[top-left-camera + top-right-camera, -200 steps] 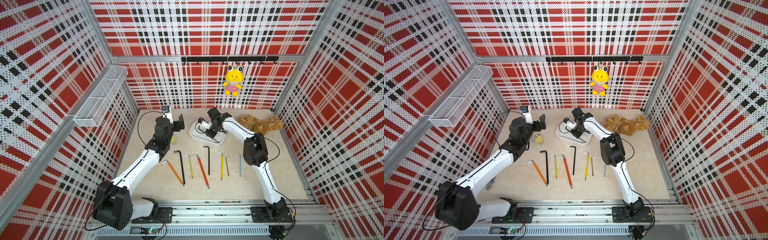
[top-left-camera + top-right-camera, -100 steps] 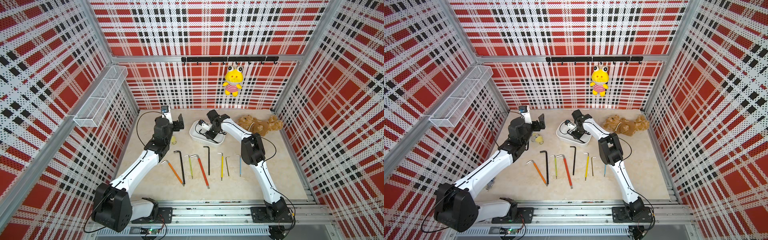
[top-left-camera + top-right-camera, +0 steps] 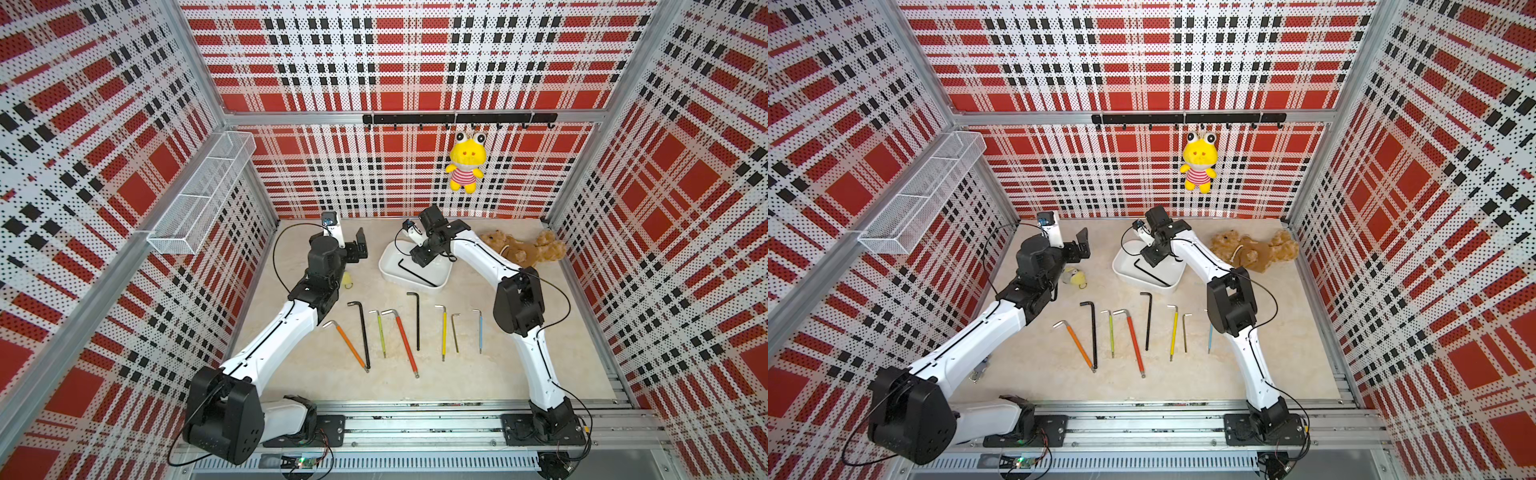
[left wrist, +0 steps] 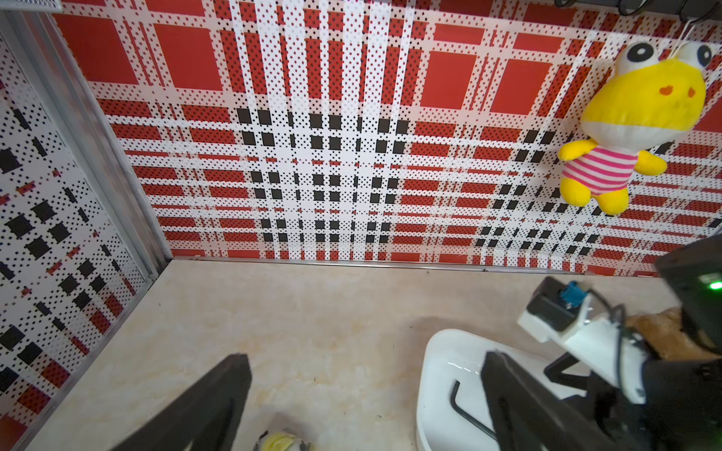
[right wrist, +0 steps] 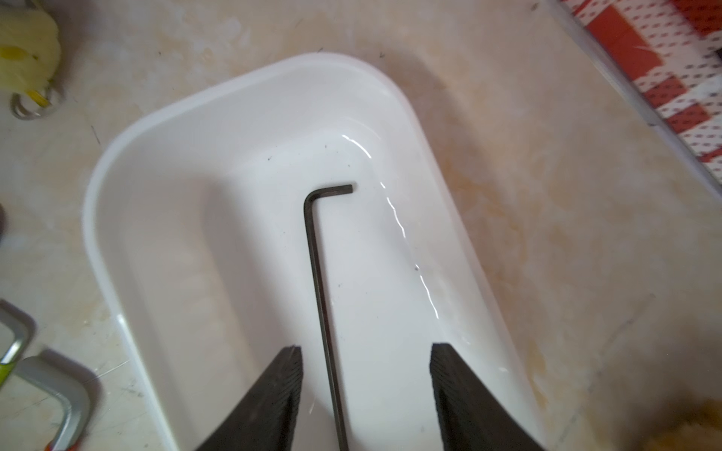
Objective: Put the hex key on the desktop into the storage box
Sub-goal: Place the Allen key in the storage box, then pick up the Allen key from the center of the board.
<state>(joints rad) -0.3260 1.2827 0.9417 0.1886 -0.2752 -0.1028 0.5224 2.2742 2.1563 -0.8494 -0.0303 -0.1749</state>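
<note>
Lying diagonally on the floor of the smooth white round-cornered plastic storage box (image 3: 411, 285), at the centre of a top view, is the thin black L-shaped metal hex key (image 3: 417, 274). The right claw (image 3: 420, 258) hangs over the upper end of the storage box, released and holding nothing. The left claw (image 3: 358, 248) sits raised to the left, well apart, also released. Below, a row of loose hex keys (image 3: 418, 324) lies on the pale beige marbled desk (image 3: 457, 374). Both top views agree: hex key (image 3: 1152, 274) inside storage box (image 3: 1154, 286), right claw (image 3: 1154, 257) above it, left claw (image 3: 1080, 246) off to the left. From the left wrist, the left claw (image 4: 365, 359) shows two dark fingers spread wide over bare desk (image 4: 312, 312). The storage box (image 4: 433, 351) is at lower right with the hex key (image 4: 453, 398) inside. From the right wrist, the right claw (image 5: 367, 351) stands parted at the frame's bottom. The hex key (image 5: 318, 273) runs up between its ribbed fingertips, touching neither, on the floor of the storage box (image 5: 234, 86).
</note>
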